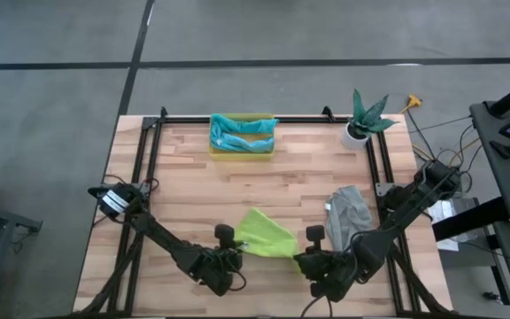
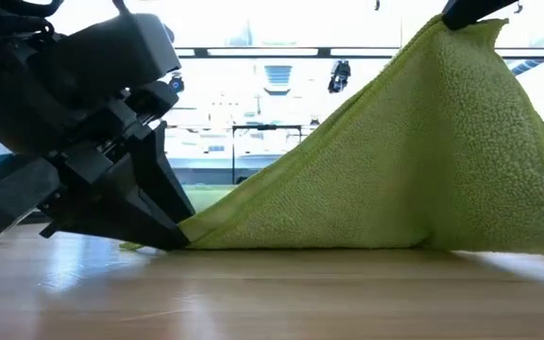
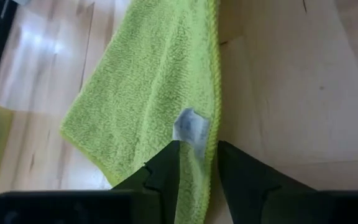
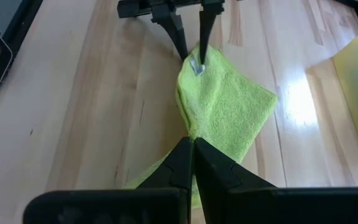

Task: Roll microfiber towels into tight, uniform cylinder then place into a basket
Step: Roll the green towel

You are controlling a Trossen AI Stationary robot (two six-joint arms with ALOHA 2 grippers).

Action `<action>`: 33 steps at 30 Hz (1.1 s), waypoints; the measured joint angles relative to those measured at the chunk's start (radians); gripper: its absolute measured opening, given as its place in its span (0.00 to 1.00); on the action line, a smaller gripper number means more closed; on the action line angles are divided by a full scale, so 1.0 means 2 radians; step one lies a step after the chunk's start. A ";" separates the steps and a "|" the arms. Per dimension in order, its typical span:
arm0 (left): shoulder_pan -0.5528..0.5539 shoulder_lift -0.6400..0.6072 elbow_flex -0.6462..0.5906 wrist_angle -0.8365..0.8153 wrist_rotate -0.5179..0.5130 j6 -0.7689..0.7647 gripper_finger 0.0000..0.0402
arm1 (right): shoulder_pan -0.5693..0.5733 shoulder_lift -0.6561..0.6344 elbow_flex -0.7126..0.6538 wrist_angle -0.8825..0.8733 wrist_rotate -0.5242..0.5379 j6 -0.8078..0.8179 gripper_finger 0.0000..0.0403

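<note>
The lime green towel (image 1: 265,234) lies near the table's front edge, between my two grippers. My right gripper (image 1: 301,260) is shut on its right end and holds that end up, so the cloth slopes like a tent (image 2: 414,161) with its lower edge on the wood. My left gripper (image 3: 197,155) sits low at the towel's left corner, where a white label (image 3: 191,127) shows. Its fingers stand narrowly apart, one on each side of that corner. The yellow basket (image 1: 242,149) at the back holds teal and light blue towels (image 1: 242,133). A grey towel (image 1: 350,209) lies crumpled at the right. My right gripper pinches the lime towel's raised right end (image 4: 191,134) between its two shut fingers, slanting down from the near right. The cloth there looks bunched in several layers. It hangs down and away from the fingers, its lower edge (image 2: 348,246) on the table. My left gripper's fingers (image 3: 166,168) flank the labelled corner; whether they touch it I cannot tell.
A white plant pot (image 1: 356,133) stands at the back right corner. A black frame rail (image 1: 237,119) runs along the far edge and down both sides. Bare wood lies between the basket and the lime towel.
</note>
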 joint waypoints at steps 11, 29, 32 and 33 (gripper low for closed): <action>0.034 0.002 -0.034 0.113 0.018 0.061 0.23 | 0.000 0.000 0.000 0.002 0.000 0.000 0.02; 0.098 0.029 -0.037 0.180 0.078 0.138 0.23 | 0.000 0.000 0.000 0.002 -0.005 -0.002 0.02; 0.099 0.030 -0.037 0.192 0.080 0.142 0.23 | 0.000 0.000 0.000 0.000 -0.006 -0.002 0.02; 0.099 0.030 -0.038 0.193 0.077 0.142 0.23 | 0.000 0.000 0.000 0.000 -0.006 -0.002 0.02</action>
